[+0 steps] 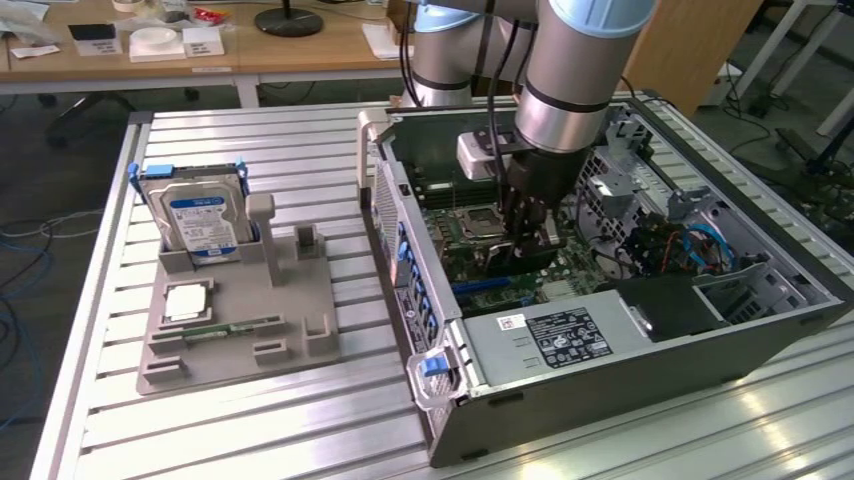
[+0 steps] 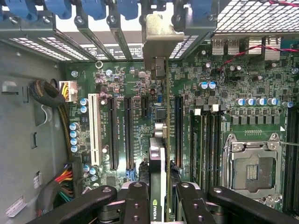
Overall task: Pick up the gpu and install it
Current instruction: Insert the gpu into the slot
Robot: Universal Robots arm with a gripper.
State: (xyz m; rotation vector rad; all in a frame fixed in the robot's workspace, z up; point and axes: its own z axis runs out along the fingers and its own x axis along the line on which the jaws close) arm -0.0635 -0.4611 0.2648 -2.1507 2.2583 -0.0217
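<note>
The card [image 2: 158, 158] is clamped edge-on between half-closed gripper [image 2: 156, 198] fingers. It is held over the motherboard [image 2: 140, 84] slots inside the case [image 1: 747, 340].

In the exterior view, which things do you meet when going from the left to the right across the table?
Hard drive → grey holder tray → blue latches on the case edge → end effector with the gpu → power supply.

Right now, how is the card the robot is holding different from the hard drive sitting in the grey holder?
The gpu is a thin dark card; the hard drive is a thicker silver box with a blue label. The gpu is gripped in the gripper jaws, down inside the computer case over the motherboard; the hard drive stands untouched in the grey holder outside the case. Both stand on edge.
</note>
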